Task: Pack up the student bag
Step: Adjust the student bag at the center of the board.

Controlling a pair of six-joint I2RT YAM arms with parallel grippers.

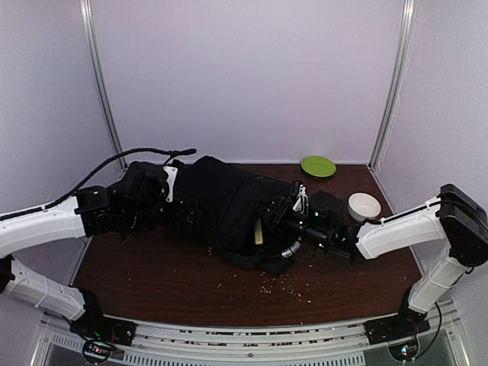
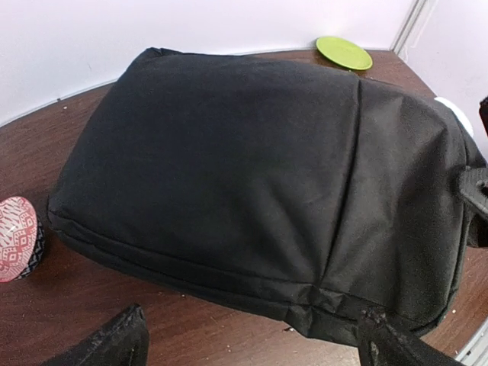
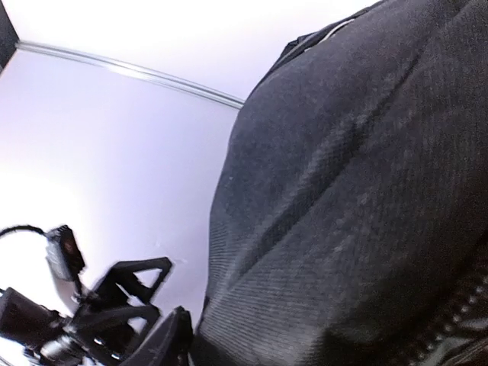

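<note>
The student bag [image 1: 229, 206] lies mid-desk [image 1: 152, 282], long axis running left to right. The left jaws stand wide apart and empty at its left end. The right jaws sit against its right end; their state cannot be told.

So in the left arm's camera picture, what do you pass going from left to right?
First a red patterned bowl → the student bag → the green plate at the back → a white bowl peeking out behind the bag.
</note>
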